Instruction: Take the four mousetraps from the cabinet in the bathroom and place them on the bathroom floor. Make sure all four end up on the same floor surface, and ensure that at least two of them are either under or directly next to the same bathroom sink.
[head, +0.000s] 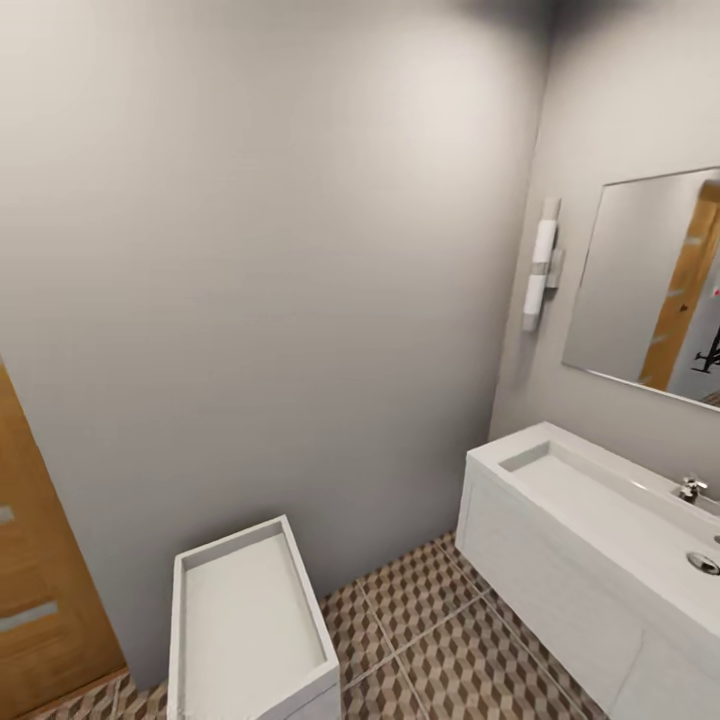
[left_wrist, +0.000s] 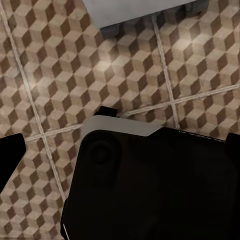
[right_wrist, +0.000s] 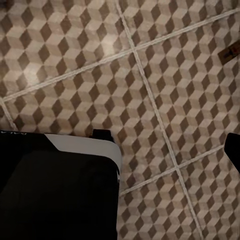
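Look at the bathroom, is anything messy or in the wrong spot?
Mostly tidy. One small tan mousetrap lies on the patterned bathroom floor, seen in the right wrist view at the picture's edge, which is odd for a bathroom. The sink, mirror and white open-topped box look straight and unspilled.

A bathroom: white sink (head: 560, 520) with tap (head: 690, 489), wall mirror (head: 650, 285), cube-patterned bathroom floor (head: 450, 640).

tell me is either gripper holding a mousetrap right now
No: neither wrist view shows a mousetrap in the gripper. One mousetrap lies on the bathroom floor, not held.
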